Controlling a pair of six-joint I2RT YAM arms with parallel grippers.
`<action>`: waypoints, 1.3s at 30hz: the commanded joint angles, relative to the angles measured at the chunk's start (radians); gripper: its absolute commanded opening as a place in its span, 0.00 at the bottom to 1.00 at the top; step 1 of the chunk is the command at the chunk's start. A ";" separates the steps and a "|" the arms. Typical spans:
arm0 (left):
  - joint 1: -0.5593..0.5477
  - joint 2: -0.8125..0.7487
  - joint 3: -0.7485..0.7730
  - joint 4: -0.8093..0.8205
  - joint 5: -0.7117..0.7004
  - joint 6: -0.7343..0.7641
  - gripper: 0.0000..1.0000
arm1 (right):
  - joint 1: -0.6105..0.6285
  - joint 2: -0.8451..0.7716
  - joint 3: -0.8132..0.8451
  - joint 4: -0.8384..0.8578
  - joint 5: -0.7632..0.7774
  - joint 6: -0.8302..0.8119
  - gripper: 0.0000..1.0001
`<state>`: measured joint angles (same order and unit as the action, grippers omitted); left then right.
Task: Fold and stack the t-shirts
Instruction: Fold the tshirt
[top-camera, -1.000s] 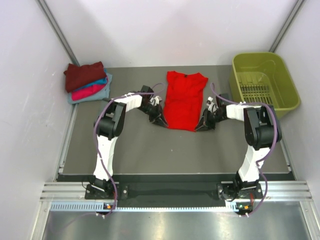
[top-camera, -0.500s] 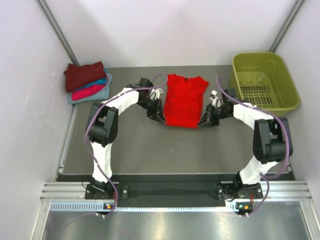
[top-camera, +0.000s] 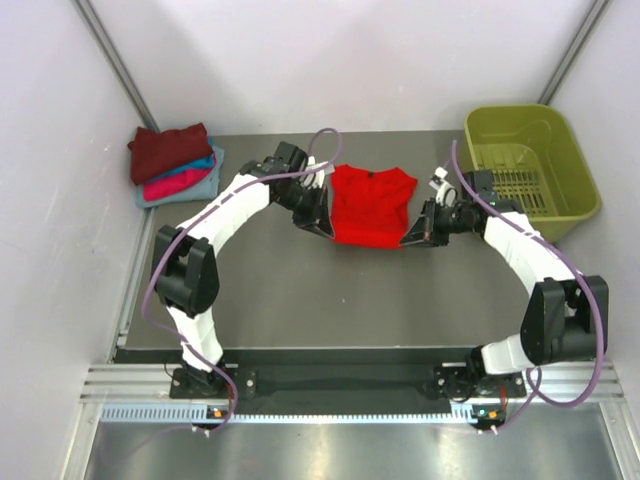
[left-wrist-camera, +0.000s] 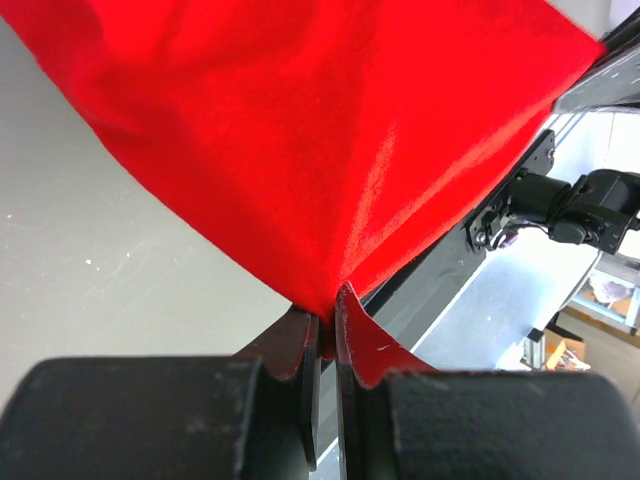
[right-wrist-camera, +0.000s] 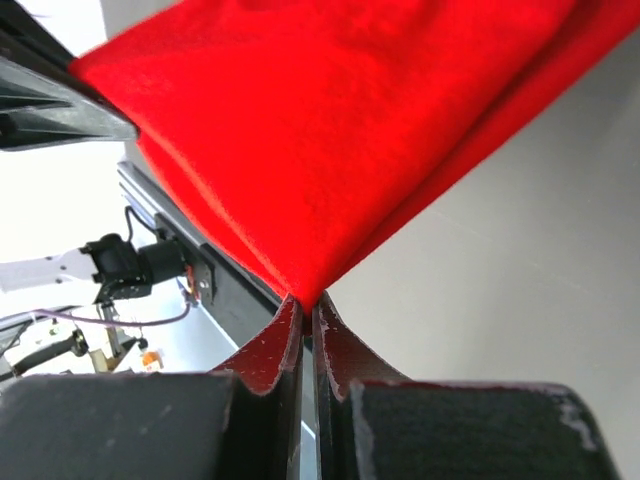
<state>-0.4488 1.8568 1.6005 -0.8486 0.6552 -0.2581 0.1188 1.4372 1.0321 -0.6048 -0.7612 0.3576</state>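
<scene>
Seen from above, my workspace is lit softly and evenly. The white walls (top-camera: 330, 60) glow bright across the top of the frame, shadows on the grey tabletop (top-camera: 330, 290) are faint, and everything is sharp. In my wrist views the red t-shirt (left-wrist-camera: 300, 130) is so saturated its folds barely read. My left pincer (left-wrist-camera: 326, 312) and right pincer (right-wrist-camera: 305, 305) sit dark and blurred along the bottom edge. The background washes out at lower right of the left view and at left of the right view.

Readable text, labels, brands, numbers, signs — none. No lettering can be made out on the red t-shirt (top-camera: 370, 205), the folded shirts (top-camera: 175, 165) or the green basket (top-camera: 560, 150) — in any view.
</scene>
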 joint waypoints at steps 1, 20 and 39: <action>0.001 -0.053 0.029 -0.038 -0.048 0.045 0.00 | -0.036 -0.034 0.065 -0.013 -0.003 -0.017 0.00; 0.048 0.399 0.525 0.009 -0.149 0.095 0.00 | -0.148 0.394 0.410 0.201 0.019 0.061 0.00; 0.067 0.699 0.832 0.227 -0.302 0.117 0.00 | -0.131 0.801 0.802 0.292 0.030 0.081 0.00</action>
<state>-0.4015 2.5465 2.3768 -0.6979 0.4374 -0.1741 -0.0021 2.2192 1.7420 -0.3817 -0.7555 0.4397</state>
